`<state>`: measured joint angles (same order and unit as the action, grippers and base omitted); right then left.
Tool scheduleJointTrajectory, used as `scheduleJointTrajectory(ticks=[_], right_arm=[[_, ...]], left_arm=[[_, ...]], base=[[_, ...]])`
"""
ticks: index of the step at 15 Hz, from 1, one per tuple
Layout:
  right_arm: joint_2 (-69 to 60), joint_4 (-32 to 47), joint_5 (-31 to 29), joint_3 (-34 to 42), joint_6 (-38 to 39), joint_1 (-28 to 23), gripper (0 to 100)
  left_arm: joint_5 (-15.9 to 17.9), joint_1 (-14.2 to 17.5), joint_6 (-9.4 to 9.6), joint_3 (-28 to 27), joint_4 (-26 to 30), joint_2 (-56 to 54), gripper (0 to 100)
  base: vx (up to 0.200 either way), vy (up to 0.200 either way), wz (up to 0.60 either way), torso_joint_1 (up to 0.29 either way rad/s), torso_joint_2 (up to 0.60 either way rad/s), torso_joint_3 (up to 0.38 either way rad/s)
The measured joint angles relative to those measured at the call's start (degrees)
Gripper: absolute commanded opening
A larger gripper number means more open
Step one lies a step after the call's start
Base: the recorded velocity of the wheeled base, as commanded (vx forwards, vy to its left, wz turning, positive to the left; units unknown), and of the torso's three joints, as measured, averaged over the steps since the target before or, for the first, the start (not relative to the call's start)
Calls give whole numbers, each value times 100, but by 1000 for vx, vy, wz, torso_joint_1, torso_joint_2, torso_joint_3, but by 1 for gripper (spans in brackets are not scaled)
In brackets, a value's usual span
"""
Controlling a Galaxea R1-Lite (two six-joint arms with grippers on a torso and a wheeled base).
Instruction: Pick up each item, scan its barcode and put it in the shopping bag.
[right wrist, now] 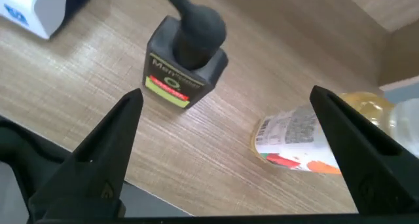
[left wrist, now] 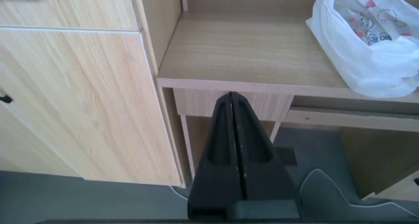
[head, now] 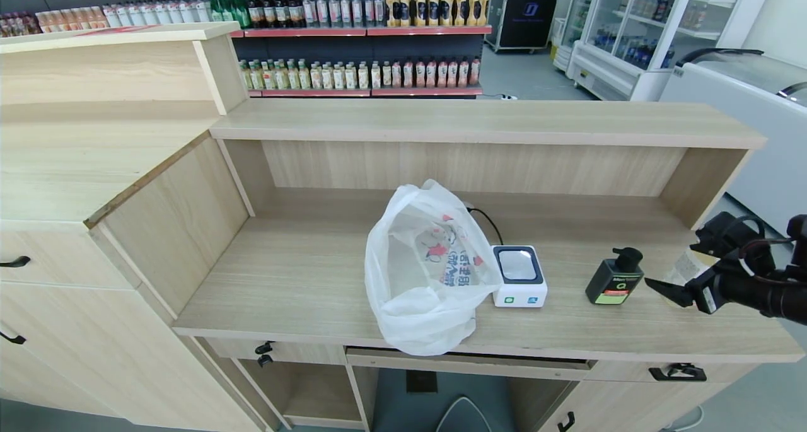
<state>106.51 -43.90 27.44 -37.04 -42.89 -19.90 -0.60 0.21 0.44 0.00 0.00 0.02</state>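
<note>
Right arm low over the counter (head: 302, 274), left arm in front of its front edge.
You see the right gripper (right wrist: 226, 101) spread wide and empty, farther right of the scanner (head: 519, 274) than the upright pump bottle (head: 615, 279). The shopping bag (head: 429, 274) touches the scanner's left side. The left gripper (left wrist: 233, 105) is pressed closed and empty, well left of the scanner.

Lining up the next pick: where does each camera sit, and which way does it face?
Head view: on the head, facing forward and down at the counter; right end effector at right.
Left wrist view: on the left wrist, facing the counter's front edge; shut left end effector shows.
Right wrist view: on the right wrist, facing down at the pump bottle past its open end effector.
Shared: head and right wrist, pump bottle and scanner; head and left wrist, shopping bag.
</note>
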Motion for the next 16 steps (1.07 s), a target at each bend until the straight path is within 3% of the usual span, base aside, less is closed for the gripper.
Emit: scheduleJointTrajectory(ticks=[5, 16], right_arm=[[995, -501, 773, -452, -329, 218, 100], [2039, -514, 1079, -1029, -374, 466, 100]], left_arm=[[2, 6, 2, 0, 0, 0, 0], [0, 6, 0, 0, 0, 0, 0]], base=[[0, 0, 0, 0, 0, 0], [0, 0, 0, 0, 0, 0]])
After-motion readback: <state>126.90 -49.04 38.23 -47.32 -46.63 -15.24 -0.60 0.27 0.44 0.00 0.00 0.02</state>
